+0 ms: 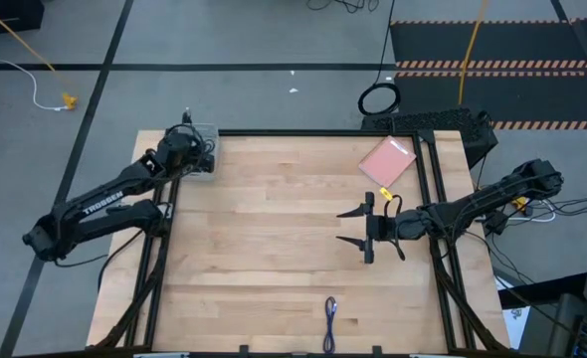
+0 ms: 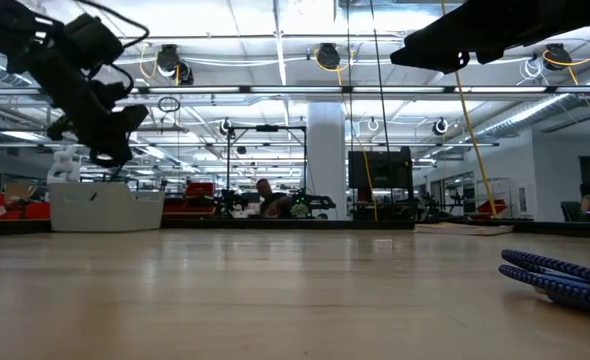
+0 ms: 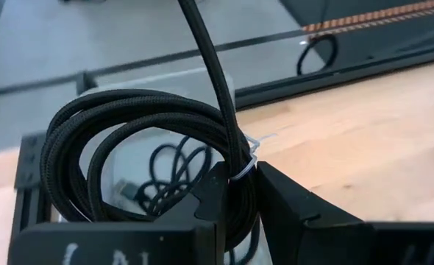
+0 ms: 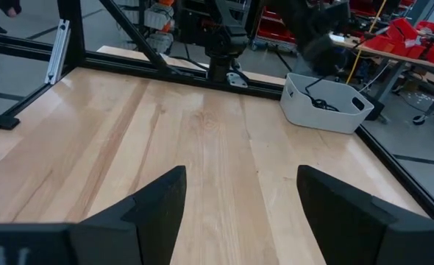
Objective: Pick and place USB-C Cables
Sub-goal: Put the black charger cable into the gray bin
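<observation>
High view: left gripper [image 1: 196, 149] sits over the translucent bin [image 1: 206, 167] at the table's far left corner. Right gripper [image 1: 363, 228] hovers above bare wood at mid-right, fingers spread wide and empty. A pink flat square [image 1: 386, 160] lies beyond it, near the far edge. One blue-purple cable [image 1: 330, 311] lies alone near the front edge, well apart from both arms.

Low view: the same blue-purple cable [image 2: 560, 275] rests flat on the table [image 2: 275, 290] at right, braided, loosely coiled. White bin [image 2: 105, 207] far left, with the left arm above it.

Left wrist view: fingers closed on a black braided cable [image 3: 129, 140], coiled and cinched by a small tie just at the fingertips. Directly below, inside the bin, lies another black cable [image 3: 169, 177] with a light connector end.

Right wrist view: both fingers [image 4: 158, 199] wide apart, nothing between; the bin [image 4: 326, 103] shows across the table with a cable in it.

Handling, as judged: these cables are light, soft and floppy; the braid gives fair grip. The coil deforms when pinched, so the best hold is across the bundled strands near a tie, not on a connector end. The blue-purple one remains to fetch.
</observation>
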You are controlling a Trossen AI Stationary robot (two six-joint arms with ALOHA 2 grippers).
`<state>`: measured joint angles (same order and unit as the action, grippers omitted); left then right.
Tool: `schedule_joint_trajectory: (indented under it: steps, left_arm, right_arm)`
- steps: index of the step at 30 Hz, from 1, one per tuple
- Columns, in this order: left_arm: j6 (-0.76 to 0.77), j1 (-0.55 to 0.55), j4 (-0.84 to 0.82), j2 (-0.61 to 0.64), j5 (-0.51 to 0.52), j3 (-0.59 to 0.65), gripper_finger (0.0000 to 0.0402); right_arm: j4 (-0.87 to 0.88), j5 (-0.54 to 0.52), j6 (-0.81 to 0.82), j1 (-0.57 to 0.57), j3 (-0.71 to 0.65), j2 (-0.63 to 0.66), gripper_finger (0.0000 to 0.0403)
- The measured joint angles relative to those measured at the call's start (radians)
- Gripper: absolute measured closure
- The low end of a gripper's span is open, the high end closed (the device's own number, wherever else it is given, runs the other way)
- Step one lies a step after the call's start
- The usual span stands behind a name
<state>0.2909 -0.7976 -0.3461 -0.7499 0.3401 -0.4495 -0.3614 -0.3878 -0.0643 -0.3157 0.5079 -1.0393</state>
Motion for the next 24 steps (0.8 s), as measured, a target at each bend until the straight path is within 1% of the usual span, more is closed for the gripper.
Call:
schedule_joint_trajectory:
  steps: [6, 10, 14, 18, 24]
  left_arm:
    - [0.052, -0.061, 0.004, -0.046, -0.053, 0.028, 0.0337]
    - [0.073, -0.086, 0.011, -0.113, -0.112, 0.027, 0.0337]
    - [0.094, -0.121, 0.011, -0.206, -0.165, 0.028, 0.0337]
    - [0.099, -0.134, -0.003, -0.290, -0.164, 0.018, 0.0337]
    - [0.123, -0.133, -0.073, -0.343, -0.164, -0.036, 0.0337]
  right_arm:
    - [0.000, 0.000, 0.000, 0.000, 0.000, 0.000, 0.0149]
    - [0.000, 0.000, 0.000, 0.000, 0.000, 0.000, 0.0149]
    - [0.000, 0.000, 0.000, 0.000, 0.000, 0.000, 0.0149]
    - [0.000, 0.000, 0.000, 0.000, 0.000, 0.000, 0.0149]
    - [0.000, 0.000, 0.000, 0.000, 0.000, 0.000, 0.0149]
